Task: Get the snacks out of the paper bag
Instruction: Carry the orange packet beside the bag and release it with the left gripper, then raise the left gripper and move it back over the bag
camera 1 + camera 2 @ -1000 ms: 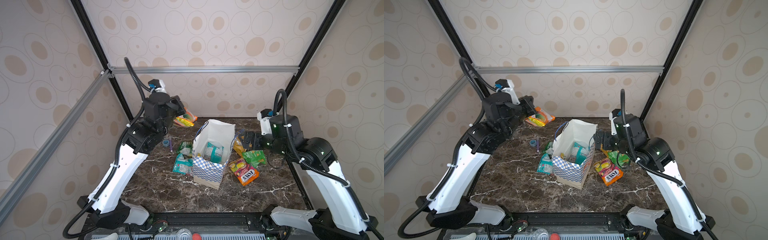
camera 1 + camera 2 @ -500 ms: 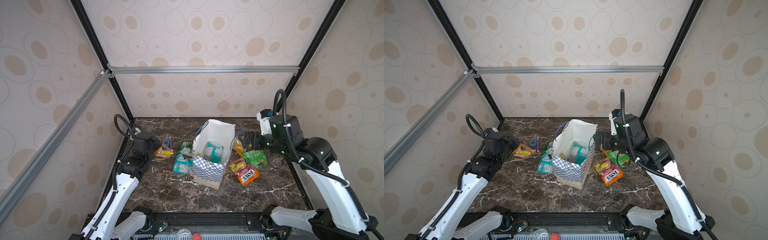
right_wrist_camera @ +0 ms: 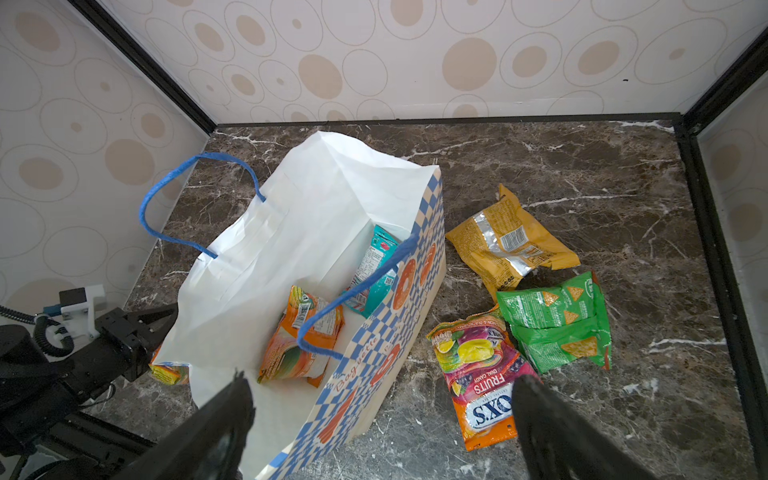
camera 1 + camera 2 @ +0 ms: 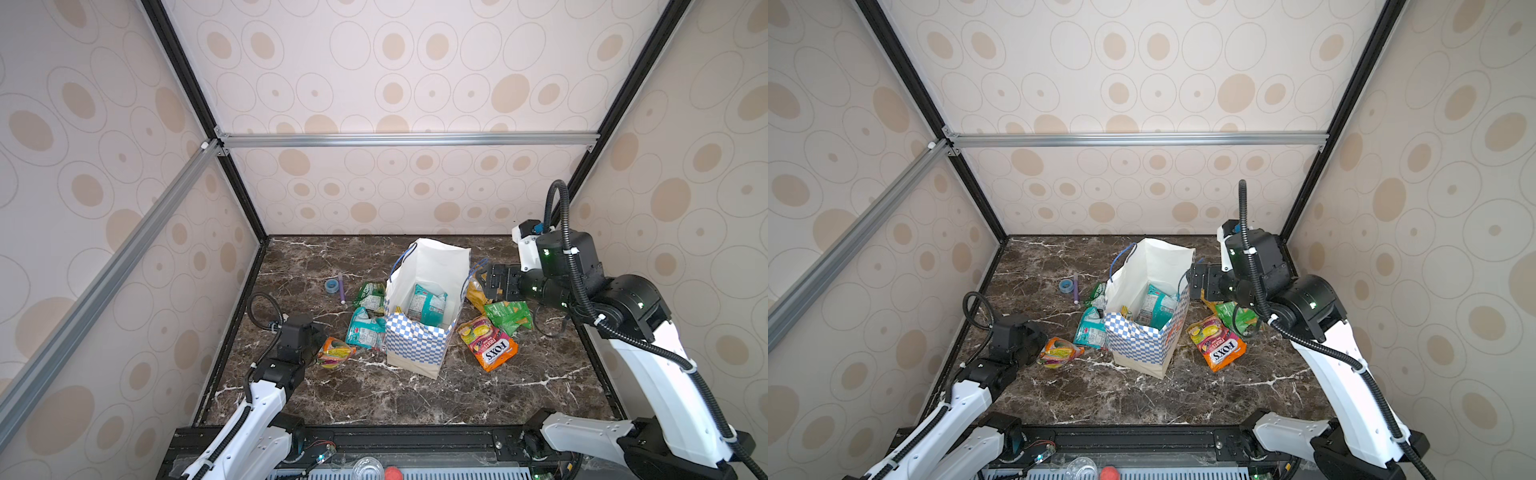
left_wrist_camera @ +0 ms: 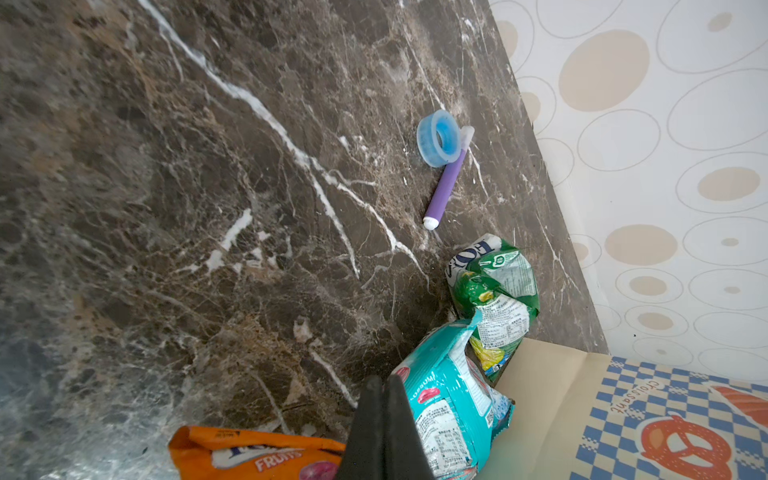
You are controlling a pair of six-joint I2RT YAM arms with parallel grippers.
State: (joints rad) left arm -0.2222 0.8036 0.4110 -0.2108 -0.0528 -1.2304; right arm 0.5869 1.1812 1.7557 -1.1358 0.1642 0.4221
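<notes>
The paper bag [image 4: 419, 345] [image 4: 1142, 340] [image 3: 316, 216] stands open mid-table. Inside it lie two snacks, one teal [image 3: 376, 257] and one orange-and-white [image 3: 299, 332]. My left gripper [image 4: 318, 347] [image 5: 383, 382] is low at the bag's front left, shut on the edge of an orange fruits packet [image 4: 336, 352] [image 5: 249, 453]. Beside it lie a teal packet [image 5: 449, 399] and a green one [image 5: 498, 291]. My right gripper [image 4: 484, 282] [image 3: 380, 380] hangs open and empty over the bag's right rim. The FOX'S packet [image 3: 478, 374], a green one [image 3: 557, 324] and a yellow one [image 3: 507, 245] lie right of the bag.
A small blue tape roll [image 4: 331, 285] [image 5: 436, 139] and a purple pen [image 4: 341, 288] [image 5: 449, 187] lie on the marble behind the left packets. Patterned walls with black corner posts close in the table on three sides.
The left arm came down from high at the back left to the table at the bag's front left, carrying the orange packet with it. The right arm has not moved.
</notes>
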